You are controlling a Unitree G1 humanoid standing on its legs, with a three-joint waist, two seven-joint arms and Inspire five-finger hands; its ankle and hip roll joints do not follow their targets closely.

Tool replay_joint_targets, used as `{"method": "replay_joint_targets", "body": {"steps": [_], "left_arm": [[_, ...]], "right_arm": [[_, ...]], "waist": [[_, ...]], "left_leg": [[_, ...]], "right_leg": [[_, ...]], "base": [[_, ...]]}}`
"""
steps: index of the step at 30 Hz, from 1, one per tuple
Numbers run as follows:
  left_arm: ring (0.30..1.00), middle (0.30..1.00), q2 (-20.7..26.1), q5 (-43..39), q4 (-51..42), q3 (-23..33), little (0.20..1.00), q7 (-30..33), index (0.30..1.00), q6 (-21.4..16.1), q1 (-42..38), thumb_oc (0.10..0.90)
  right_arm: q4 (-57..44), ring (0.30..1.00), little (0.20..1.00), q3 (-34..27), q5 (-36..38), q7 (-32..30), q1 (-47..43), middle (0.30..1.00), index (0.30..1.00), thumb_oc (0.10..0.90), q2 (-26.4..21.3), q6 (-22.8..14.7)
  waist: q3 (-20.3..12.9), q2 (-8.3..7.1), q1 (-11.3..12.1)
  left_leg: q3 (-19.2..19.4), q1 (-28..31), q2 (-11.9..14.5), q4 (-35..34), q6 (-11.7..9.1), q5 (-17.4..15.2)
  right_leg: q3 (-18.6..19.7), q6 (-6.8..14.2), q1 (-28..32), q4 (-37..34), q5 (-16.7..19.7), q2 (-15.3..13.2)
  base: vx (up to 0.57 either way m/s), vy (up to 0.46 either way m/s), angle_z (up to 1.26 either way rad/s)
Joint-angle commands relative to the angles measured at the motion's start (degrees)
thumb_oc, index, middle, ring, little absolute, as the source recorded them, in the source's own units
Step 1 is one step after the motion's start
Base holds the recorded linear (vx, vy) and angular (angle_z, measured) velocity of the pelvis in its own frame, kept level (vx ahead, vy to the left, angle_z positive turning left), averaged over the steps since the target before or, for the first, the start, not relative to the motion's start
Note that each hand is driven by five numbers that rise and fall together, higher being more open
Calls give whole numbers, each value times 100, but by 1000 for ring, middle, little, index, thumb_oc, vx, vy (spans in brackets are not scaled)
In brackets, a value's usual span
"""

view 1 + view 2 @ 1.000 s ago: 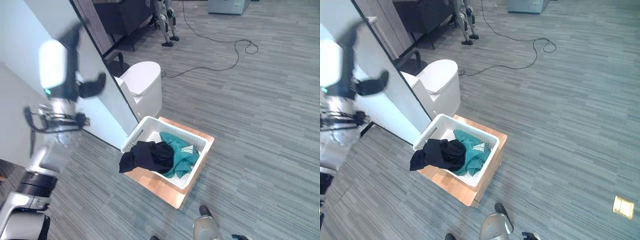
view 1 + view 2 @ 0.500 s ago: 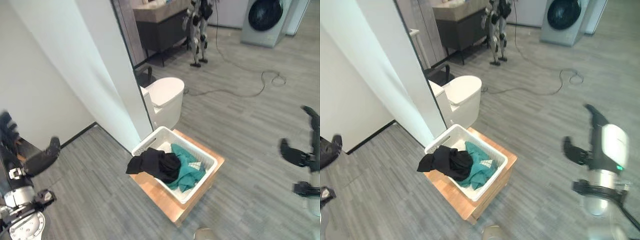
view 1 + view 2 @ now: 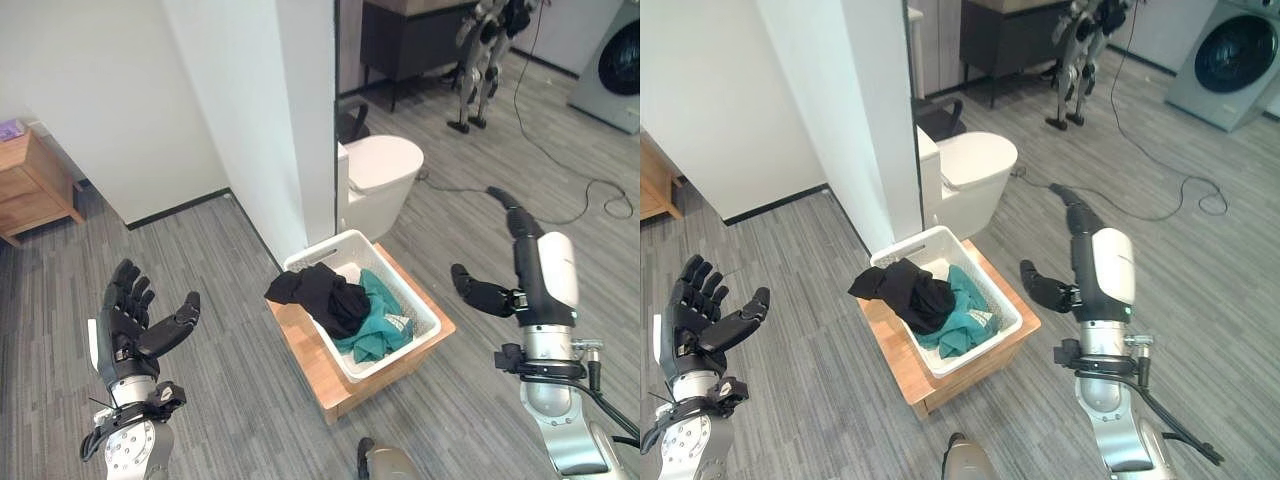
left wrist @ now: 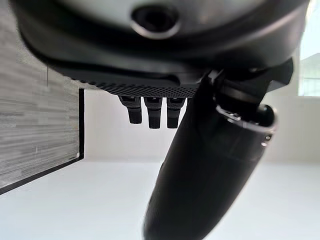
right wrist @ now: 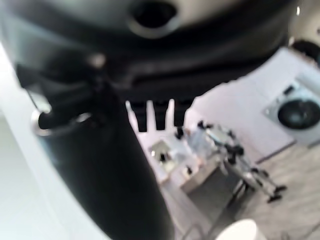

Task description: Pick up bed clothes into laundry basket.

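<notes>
The teal garment (image 3: pixel 374 318) lies half-buried under the black one (image 3: pixel 322 294) in your basket (image 3: pixel 421 322); your left hand (image 3: pixel 130 332) and right hand (image 3: pixel 487 296) spread empty.

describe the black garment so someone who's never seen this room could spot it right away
Find the white wall corner in the middle of the room, with the white toilet just behind it. At its foot a white laundry basket stands on a low wooden platform. The black garment is bunched at the basket's near-left end, spilling over the rim, unlike the teal garment lying inside beside it.
</notes>
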Motion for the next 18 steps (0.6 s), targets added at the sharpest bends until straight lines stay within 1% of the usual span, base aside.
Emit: {"method": "replay_joint_targets", "body": {"steps": [1, 2, 3, 4, 5, 6, 7, 8, 9, 10, 11, 12, 13, 14, 15, 16, 17, 18], "left_arm": [[900, 900, 712, 295, -840, 246, 900, -52, 900, -383, -386, 800], [900, 900, 790, 274, -820, 184, 900, -35, 900, -385, -489, 800], [900, 900, 806, 273, -809, 190, 900, -32, 900, -388, -517, 800], [900, 900, 843, 283, -796, 153, 900, -34, 900, -373, -573, 800], [900, 900, 906, 283, -749, 40, 900, 15, 900, -364, -695, 800], [900, 900, 906, 283, -746, 41, 900, 15, 900, -364, -704, 800], [900, 900, 992, 279, -778, 35, 900, 61, 900, -383, -709, 800], [900, 900, 1049, 296, -803, 30, 900, 106, 900, -399, -709, 800], [900, 900, 1076, 285, -813, 53, 900, 129, 900, -404, -693, 800], [900, 900, 1084, 246, -832, 86, 900, 193, 900, -413, -690, 800], [900, 900, 1084, 246, -834, 88, 900, 194, 900, -409, -691, 800], [900, 900, 1042, 148, -790, 105, 900, 300, 900, -408, -694, 800], [900, 900, 1041, 148, -790, 108, 900, 300, 900, -408, -693, 800], [900, 900, 989, 108, -751, 170, 900, 438, 900, -427, -708, 800], [900, 900, 987, 105, -741, 180, 900, 440, 900, -432, -719, 800], [900, 900, 924, -32, -757, 227, 900, 406, 900, -439, -707, 800], [900, 900, 921, -39, -767, 243, 900, 401, 900, -433, -707, 800], [900, 900, 870, -16, -722, 266, 900, 429, 900, -404, -699, 800]], "right_arm": [[-569, 900, 900, 183, -39, -263, -542, 900, 900, 800, 26, -497], [-560, 900, 900, 237, 9, -277, -622, 900, 900, 800, 95, -460], [-548, 900, 900, 235, 9, -280, -652, 900, 900, 800, 109, -461], [-531, 900, 900, 291, 22, -258, -691, 900, 900, 800, 168, -424], [-513, 900, 900, 298, -56, -302, -748, 900, 900, 800, 235, -319], [-512, 900, 900, 296, -57, -303, -756, 900, 900, 800, 235, -316], [-609, 900, 900, 317, -224, -411, -881, 900, 900, 800, 265, -224], [-694, 900, 900, 331, -310, -456, -931, 900, 900, 800, 292, -189], [-774, 900, 900, 326, -393, -447, -978, 900, 900, 800, 294, -160], [-837, 900, 900, 330, -480, -443, -1059, 900, 900, 800, 275, -105], [-833, 900, 900, 332, -482, -443, -1066, 900, 900, 800, 276, -103], [-906, 900, 900, 365, -587, -445, -1233, 900, 900, 800, 223, -53], [-903, 900, 900, 369, -588, -447, -1235, 900, 900, 800, 223, -53], [-936, 900, 900, 485, -516, -390, -1511, 900, 900, 800, 126, -101], [-911, 900, 900, 498, -505, -391, -1546, 900, 900, 800, 117, -101], [-964, 900, 900, 611, -248, -286, -1812, 900, 900, 800, 106, -181], [-942, 900, 900, 617, -227, -279, -1845, 900, 900, 800, 97, -186], [-884, 900, 900, 721, -91, -262, -2037, 900, 900, 800, 67, -202]], "waist": [[-405, -437, 75], [-273, -500, 50], [-290, -562, 15], [-173, -582, -7], [-2, -555, -98], [-12, -582, -92], [121, -475, 21], [153, -413, 77], [161, -402, 141], [173, -387, 195], [150, -388, 178], [60, -421, 291], [61, -424, 269], [-59, -537, 415], [-51, -554, 402], [-182, -562, 624], [-169, -568, 603], [-190, -596, 643]], "left_leg": [[-315, 415, -169, -976, 202, -833], [-481, 387, -272, -1186, 205, -760], [-526, 309, -334, -1186, 226, -702], [-687, 221, -331, -1186, 253, -711], [-1166, -144, -452, -1186, 350, -590], [-1161, -176, -481, -1186, 350, -552], [-1451, -476, -556, -1186, 457, -384], [-1599, -619, -571, -1186, 503, -341], [-1765, -762, -603, -1186, 518, -255], [-1972, -953, -634, -1186, 524, -54], [-1992, -955, -645, -1186, 530, -99], [-2299, -1185, -770, -1186, 510, 24], [-2318, -1183, -777, -1186, 513, 21], [-2393, -1470, -877, -1186, 466, 144], [-2389, -1455, -908, -1186, 478, 135], [-2355, -1692, -947, -1186, 516, 246], [-2367, -1717, -960, -1186, 517, 312], [-2390, -1792, -1003, -1186, 493, 364]], "right_leg": [[-532, 584, 250, -1421, 622, 223], [-438, 797, -75, -1114, 948, 134], [-453, 802, -139, -1095, 984, 55], [-103, 1014, -297, -920, 1043, 128], [1167, 1303, -567, -559, 925, 398], [1185, 1297, -606, -551, 951, 375], [2169, 1243, -458, -46, 672, 357], [2500, 1176, -337, 306, 581, 278], [2726, 1129, -210, 574, 534, 176], [2985, 1087, -120, 779, 673, 110], [2972, 1089, -119, 790, 619, 94], [3351, 1062, 271, 685, 671, 59], [3332, 1063, 285, 681, 661, 47], [3580, 1000, 784, -52, 426, 2], [3577, 1008, 835, -130, 432, -42], [3569, 774, 1215, -949, -535, 113], [3562, 785, 1227, -1011, -480, 94], [3544, 763, 1344, -1317, -484, 109]], "base": [[-415, 177, 111], [-237, 96, 100], [-270, 84, 67], [-425, 180, 64], [-415, 175, 66], [-587, 267, 147], [-424, 145, 139], [-520, 164, 134], [-391, 39, 64], [-244, 22, 75], [-272, -2, 101], [-109, -6, 111], [-261, -63, 137], [-102, -40, 127], [-219, -10, 96], [-122, 44, 44], [-180, 7, 23], [-115, -19, 25]]}}
